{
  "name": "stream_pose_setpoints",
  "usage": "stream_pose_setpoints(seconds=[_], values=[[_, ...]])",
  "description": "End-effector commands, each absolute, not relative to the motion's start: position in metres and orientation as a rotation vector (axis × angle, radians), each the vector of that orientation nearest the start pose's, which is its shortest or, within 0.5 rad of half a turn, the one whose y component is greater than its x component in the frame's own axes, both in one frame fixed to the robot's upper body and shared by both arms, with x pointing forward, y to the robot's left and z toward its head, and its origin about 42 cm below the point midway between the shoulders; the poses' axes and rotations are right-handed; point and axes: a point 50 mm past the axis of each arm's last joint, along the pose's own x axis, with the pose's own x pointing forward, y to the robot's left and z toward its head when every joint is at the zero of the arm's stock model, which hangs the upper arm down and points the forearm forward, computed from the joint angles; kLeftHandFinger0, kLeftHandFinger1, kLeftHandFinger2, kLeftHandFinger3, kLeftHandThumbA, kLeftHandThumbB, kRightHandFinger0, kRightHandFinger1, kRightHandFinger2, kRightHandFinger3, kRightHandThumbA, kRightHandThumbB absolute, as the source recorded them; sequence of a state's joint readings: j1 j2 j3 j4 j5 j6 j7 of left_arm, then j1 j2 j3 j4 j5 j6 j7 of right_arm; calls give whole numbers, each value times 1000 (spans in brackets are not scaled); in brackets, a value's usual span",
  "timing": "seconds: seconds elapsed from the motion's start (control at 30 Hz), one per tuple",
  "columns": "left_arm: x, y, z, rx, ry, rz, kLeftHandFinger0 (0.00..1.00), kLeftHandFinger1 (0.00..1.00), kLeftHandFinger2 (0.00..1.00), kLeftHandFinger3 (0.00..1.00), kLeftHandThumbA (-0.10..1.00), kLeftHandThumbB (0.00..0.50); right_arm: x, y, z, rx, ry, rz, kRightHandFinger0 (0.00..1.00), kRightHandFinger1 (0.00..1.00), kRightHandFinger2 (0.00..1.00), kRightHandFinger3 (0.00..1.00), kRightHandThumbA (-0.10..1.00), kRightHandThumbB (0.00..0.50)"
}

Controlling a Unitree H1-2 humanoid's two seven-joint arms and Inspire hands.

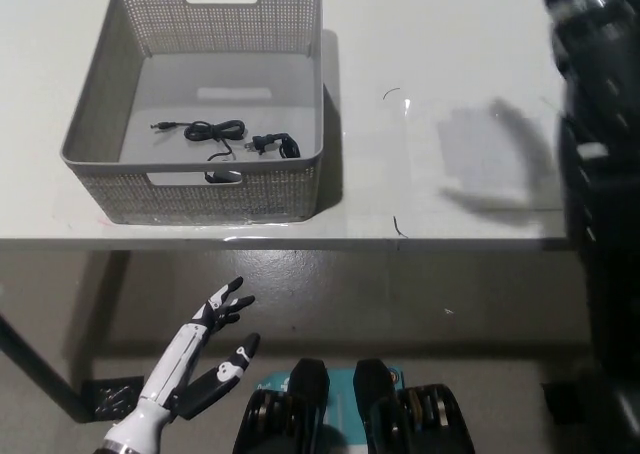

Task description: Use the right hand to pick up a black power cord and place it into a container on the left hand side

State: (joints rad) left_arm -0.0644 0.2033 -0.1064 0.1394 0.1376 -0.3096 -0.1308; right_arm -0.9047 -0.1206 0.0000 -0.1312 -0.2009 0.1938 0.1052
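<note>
Head view, black power cord (222, 137) in container (100, 124)

Single head view, looking steeply down from above the table (450, 54) edge; basket (100, 114) upper left, floor below (no second view to compare).

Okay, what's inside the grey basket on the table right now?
The grey basket holds only the black power cord, lying loose on its floor with the plug end toward the right. The front wall hides the strip of floor nearest the camera.
</note>
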Motion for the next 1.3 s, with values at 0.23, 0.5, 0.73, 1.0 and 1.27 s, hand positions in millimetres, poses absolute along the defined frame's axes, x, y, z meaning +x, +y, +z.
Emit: stream_pose_setpoints(seconds=[0.23,0.5,0.73,1.0,1.27], values=[[310,243,111,366,-300,-306,978,963,927,1000,787,315,360,-184,317,-197,-645,290,1000,1000,1000,1000,1000,430],[305,242,106,311,-273,-295,946,984,955,1000,839,353,320,-174,225,-118,-450,338,1000,1000,1000,1000,1000,409],[303,242,105,299,-266,-295,944,994,963,1000,842,343,297,-172,153,-19,-267,383,1000,1000,1000,1000,1000,383],[297,246,99,283,-252,-282,951,1000,1000,1000,833,334,292,-184,112,-13,-169,371,1000,1000,1000,1000,1000,348],[290,248,95,273,-238,-276,971,1000,1000,1000,823,341,290,-190,84,12,-91,340,1000,1000,1000,1000,1000,351]])
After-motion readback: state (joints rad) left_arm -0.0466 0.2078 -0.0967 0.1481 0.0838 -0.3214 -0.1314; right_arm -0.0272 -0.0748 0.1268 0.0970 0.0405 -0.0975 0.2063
